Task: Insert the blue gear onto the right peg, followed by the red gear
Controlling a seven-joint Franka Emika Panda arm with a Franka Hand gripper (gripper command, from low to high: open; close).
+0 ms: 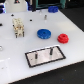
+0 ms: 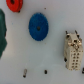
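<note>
The exterior view shows that nothing of the task is done yet. The blue gear [image 1: 43, 34] lies flat on the white table [image 1: 15, 55], and the red gear [image 1: 63, 38] lies flat just beside it, toward the exterior view's right; the two are close but apart. Nearer the camera, the black-rimmed grey plate [image 1: 38, 58] is seen with both of its pins bare: the right peg [image 1: 50, 50], the taller and thicker one, carries no gear, and neither does the thinner pin [image 1: 36, 55]. Both insertions are therefore judged to be left, the blue one first.

The gripper is only partly seen in either view, so whether its fingers are apart or together cannot be told. In the wrist view both gears are looked down on from above, the blue gear [image 2: 38, 26] near the middle and the red gear [image 2: 14, 4] cut by the picture's edge, which suggests the arm is above them and nothing is held.

A small pale connector block [image 1: 18, 27] stands upright on the exterior view's left of the blue gear, well apart from the plate. The way from gears to plate looks unobstructed. Other dark, blurred items at the far edge of the table cannot be identified.
</note>
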